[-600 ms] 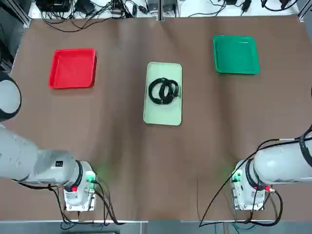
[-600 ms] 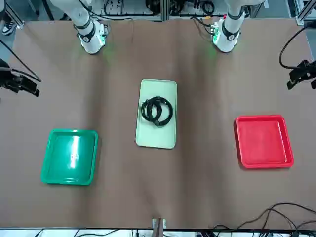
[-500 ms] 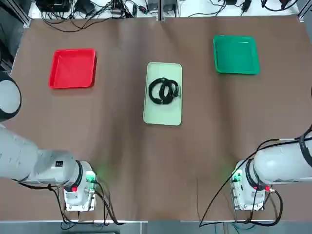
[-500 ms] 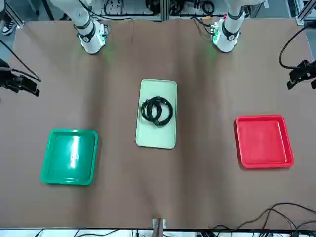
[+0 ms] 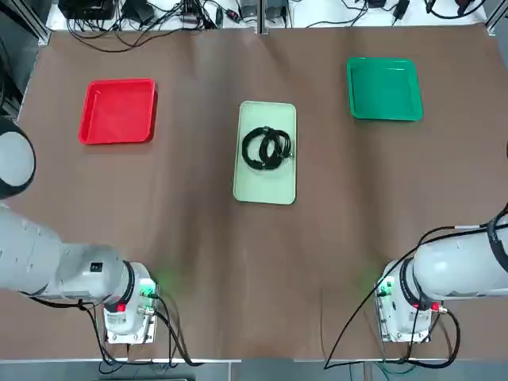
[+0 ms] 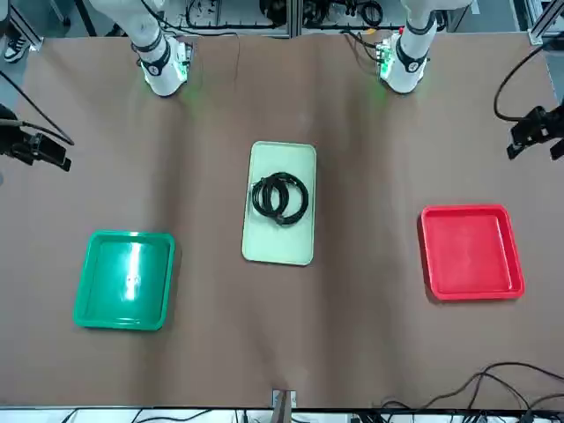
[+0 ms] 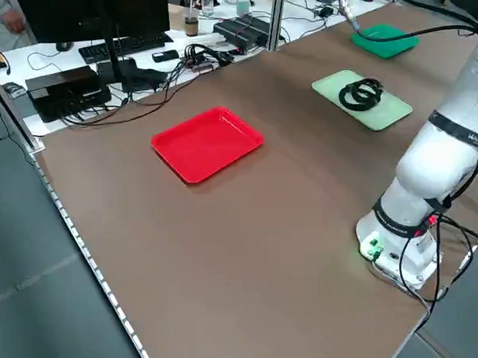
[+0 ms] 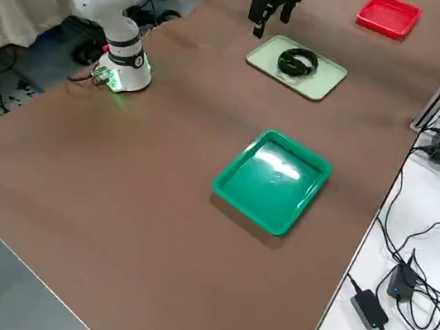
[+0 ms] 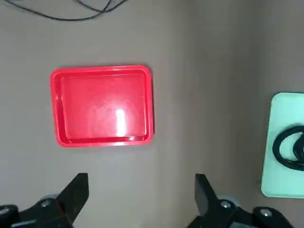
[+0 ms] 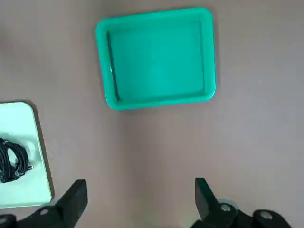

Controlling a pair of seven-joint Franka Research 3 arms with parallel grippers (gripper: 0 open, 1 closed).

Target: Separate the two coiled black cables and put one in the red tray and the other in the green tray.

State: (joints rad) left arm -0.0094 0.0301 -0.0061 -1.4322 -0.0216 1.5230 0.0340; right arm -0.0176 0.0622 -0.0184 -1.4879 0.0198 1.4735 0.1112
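Two coiled black cables [image 5: 267, 149] lie overlapped on a pale green oblong tray [image 5: 265, 186] at the middle of the brown surface [image 5: 230, 262], the red tray [image 5: 119, 112] on the robot's left and the green tray [image 5: 385, 89] on its right, both empty. The left tool [image 9: 142, 187] and right tool [image 10: 141, 190] hang above the surface at either side, fingers apart, holding nothing. The job appears to be at its opening step, the approach; the next move likely calls for one tool to pinch a single coil without dragging its neighbor.
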